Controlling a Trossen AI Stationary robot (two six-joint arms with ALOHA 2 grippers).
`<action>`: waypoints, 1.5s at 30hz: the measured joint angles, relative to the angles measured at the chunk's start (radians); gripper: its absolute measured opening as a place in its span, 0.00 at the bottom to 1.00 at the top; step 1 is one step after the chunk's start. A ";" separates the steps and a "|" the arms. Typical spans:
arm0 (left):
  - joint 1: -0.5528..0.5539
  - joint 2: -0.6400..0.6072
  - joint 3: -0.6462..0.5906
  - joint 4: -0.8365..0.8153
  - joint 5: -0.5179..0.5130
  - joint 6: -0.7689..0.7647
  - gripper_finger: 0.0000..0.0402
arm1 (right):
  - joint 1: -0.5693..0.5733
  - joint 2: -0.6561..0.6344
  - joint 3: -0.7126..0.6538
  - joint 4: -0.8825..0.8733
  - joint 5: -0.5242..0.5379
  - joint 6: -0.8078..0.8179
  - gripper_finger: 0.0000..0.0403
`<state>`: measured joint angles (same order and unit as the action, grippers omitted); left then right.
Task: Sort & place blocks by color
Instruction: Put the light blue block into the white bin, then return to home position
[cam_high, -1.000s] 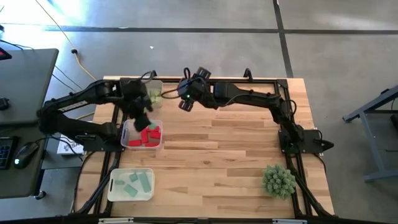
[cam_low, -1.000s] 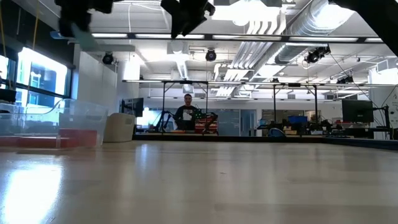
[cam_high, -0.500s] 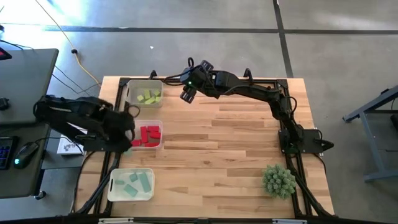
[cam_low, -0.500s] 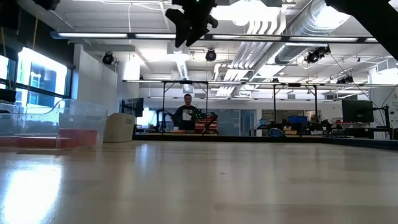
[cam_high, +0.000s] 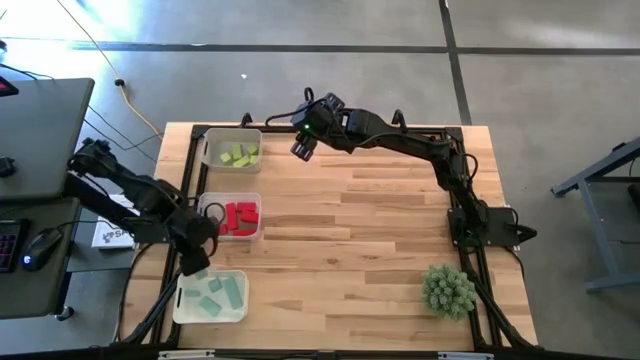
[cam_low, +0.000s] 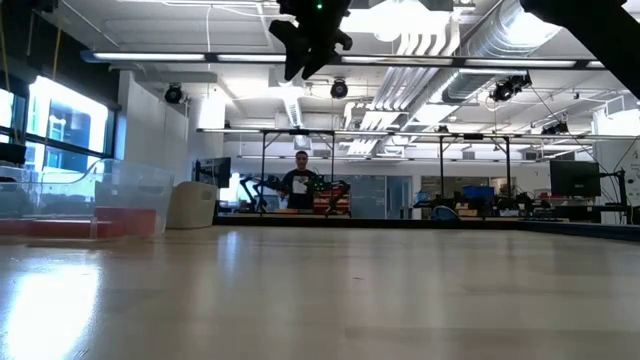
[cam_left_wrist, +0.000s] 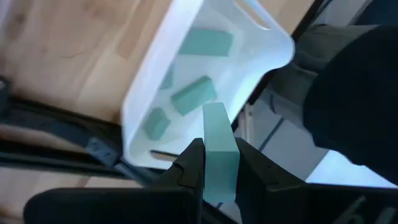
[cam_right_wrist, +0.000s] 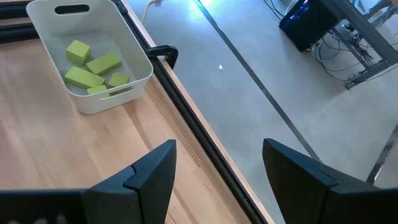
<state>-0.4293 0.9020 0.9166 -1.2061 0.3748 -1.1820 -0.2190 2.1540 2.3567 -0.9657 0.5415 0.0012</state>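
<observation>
Teal bar (cam_left_wrist: 219, 149) lengthwise between left end effector (cam_left_wrist: 217, 165) fingers

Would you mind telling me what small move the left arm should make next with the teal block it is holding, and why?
Probably ease the left gripper forward over the bin of teal blocks, then open. It is shut on a teal block, and in the high view it sits at that bin's near corner, not squarely over it. The right gripper waits open near the yellow-green bin.
</observation>
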 joint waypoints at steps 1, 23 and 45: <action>-0.012 0.003 -0.006 0.023 0.000 -0.016 0.10 | -0.001 0.000 0.000 0.000 0.000 0.000 0.56; -0.115 0.122 -0.021 0.211 0.000 0.022 0.34 | -0.004 0.000 -0.001 -0.003 0.000 -0.009 0.56; 0.031 -0.164 -0.022 0.318 -0.436 0.624 0.30 | -0.004 0.001 -0.001 -0.047 -0.060 0.033 0.56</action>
<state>-0.3982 0.7378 0.8944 -0.8882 -0.0610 -0.5575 -0.2230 2.1548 2.3558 -1.0130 0.4812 0.0339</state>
